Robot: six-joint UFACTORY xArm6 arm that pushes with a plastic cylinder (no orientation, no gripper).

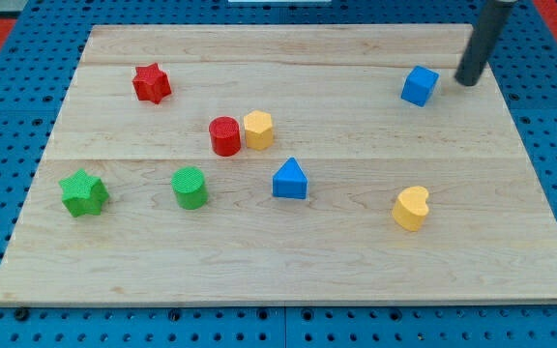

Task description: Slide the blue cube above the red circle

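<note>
The blue cube (419,85) sits near the view's top right of the wooden board (288,261). The red circle (224,135) stands left of the board's middle, touching a yellow hexagon block (258,130) on its right. My tip (468,81) is just to the right of the blue cube, a small gap apart from it. The rod rises from there to the view's top right corner.
A red star (151,83) lies at the upper left. A green star (83,192) and a green circle (190,187) sit at the lower left. A blue triangle (290,180) is near the middle, a yellow heart (411,208) at the lower right.
</note>
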